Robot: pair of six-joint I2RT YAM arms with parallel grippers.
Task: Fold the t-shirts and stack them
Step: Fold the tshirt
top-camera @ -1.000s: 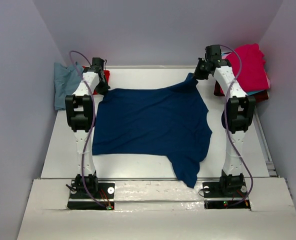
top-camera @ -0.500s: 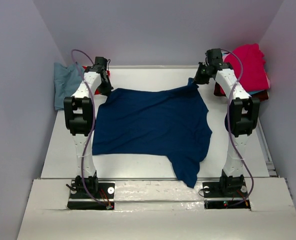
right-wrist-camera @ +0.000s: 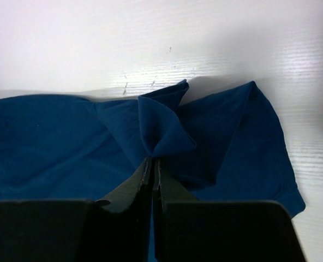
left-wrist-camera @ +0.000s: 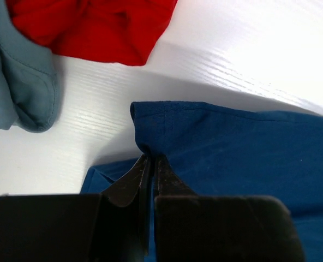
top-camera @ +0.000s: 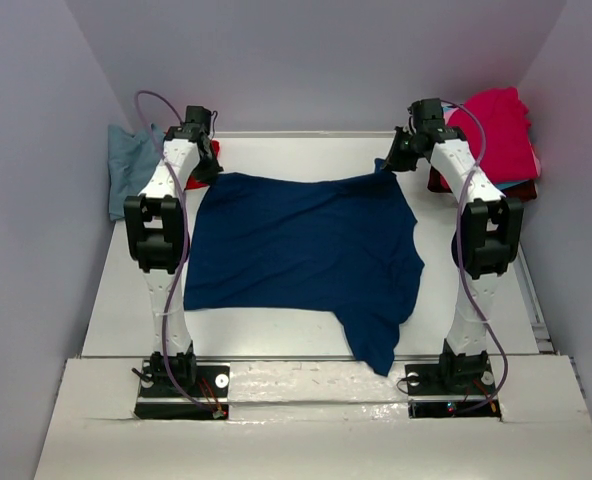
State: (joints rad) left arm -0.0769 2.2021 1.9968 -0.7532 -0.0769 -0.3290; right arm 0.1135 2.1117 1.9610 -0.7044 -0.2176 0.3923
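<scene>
A navy t-shirt [top-camera: 306, 250] lies spread over the middle of the table, one sleeve [top-camera: 376, 345] hanging toward the near edge. My left gripper [top-camera: 208, 172] is shut on its far left corner; the left wrist view shows the hem [left-wrist-camera: 167, 117] pinched between the black fingertips [left-wrist-camera: 150, 161]. At the far right corner my right gripper [top-camera: 391, 160] is shut on bunched navy cloth [right-wrist-camera: 161, 128], pinched at the tips [right-wrist-camera: 153, 162]. No print shows on the shirt.
A blue-grey tee [top-camera: 131, 165] lies at the far left, with a red one [left-wrist-camera: 96, 24] beside it. A magenta tee [top-camera: 498, 130] tops a pile at the far right. Grey walls close in on both sides.
The left gripper has lifted the shirt's far left corner a little higher, and the right gripper has moved slightly toward the near side. The grips have not changed.
</scene>
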